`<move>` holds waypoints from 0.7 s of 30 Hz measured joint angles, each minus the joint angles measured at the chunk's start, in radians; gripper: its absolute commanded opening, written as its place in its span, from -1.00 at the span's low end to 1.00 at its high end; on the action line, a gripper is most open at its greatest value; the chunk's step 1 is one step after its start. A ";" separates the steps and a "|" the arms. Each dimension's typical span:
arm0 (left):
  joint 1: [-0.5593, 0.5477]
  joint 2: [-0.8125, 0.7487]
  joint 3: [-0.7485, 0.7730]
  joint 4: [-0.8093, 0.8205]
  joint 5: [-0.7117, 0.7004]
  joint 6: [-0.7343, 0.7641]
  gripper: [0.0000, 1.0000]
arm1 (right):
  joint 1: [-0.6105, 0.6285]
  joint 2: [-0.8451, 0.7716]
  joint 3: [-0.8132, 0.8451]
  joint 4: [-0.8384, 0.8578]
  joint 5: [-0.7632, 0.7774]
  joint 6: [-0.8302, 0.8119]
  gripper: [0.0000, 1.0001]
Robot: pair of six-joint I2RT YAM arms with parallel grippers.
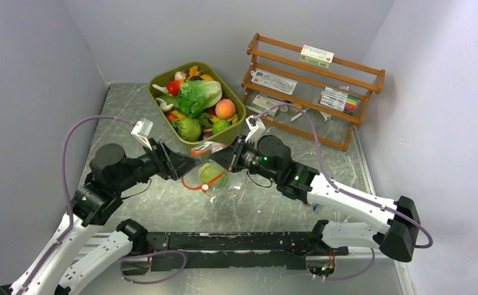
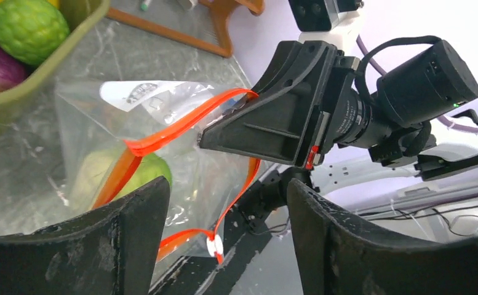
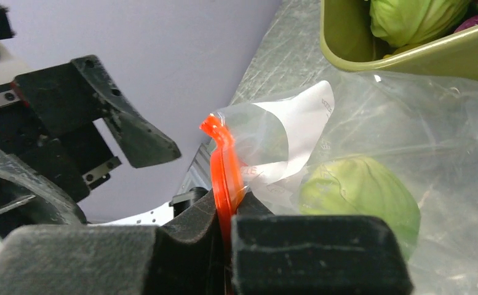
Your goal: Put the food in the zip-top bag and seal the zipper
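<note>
Three cams, one fixed up top & one per wrist, all meeting on the zip-top bag (image 1: 210, 178).
Top ext cam: high, behind the arm bases, tilted down & fwd, far enough to take in the whole tabletop (image 1: 162, 209). L wrist cam: low, just behind the left jaws, facing right, close on the bag w/ the right jaws side-on. R wrist cam: behind the right jaws, facing left, v. close, the left jaws in bg. Both wrist views catch a corner of the olive-green tub (image 2: 27, 86), seen whole from the top.
</note>
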 measured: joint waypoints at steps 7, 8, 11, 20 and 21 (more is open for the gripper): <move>0.000 -0.022 0.027 -0.198 -0.175 0.092 0.58 | -0.005 0.000 -0.019 -0.002 0.030 -0.002 -1.00; 0.000 -0.022 0.009 -0.202 -0.187 0.102 0.59 | -0.005 0.000 -0.024 -0.002 0.032 -0.002 -1.00; 0.000 -0.018 -0.108 -0.191 -0.202 0.122 0.52 | -0.008 0.000 -0.036 -0.003 0.039 -0.001 -1.00; 0.000 0.126 -0.213 -0.144 -0.262 0.128 0.08 | -0.012 0.000 -0.100 0.008 0.043 0.022 -1.00; 0.000 0.142 -0.215 -0.118 -0.256 0.132 -0.06 | -0.012 0.000 -0.109 0.009 0.043 0.026 -1.00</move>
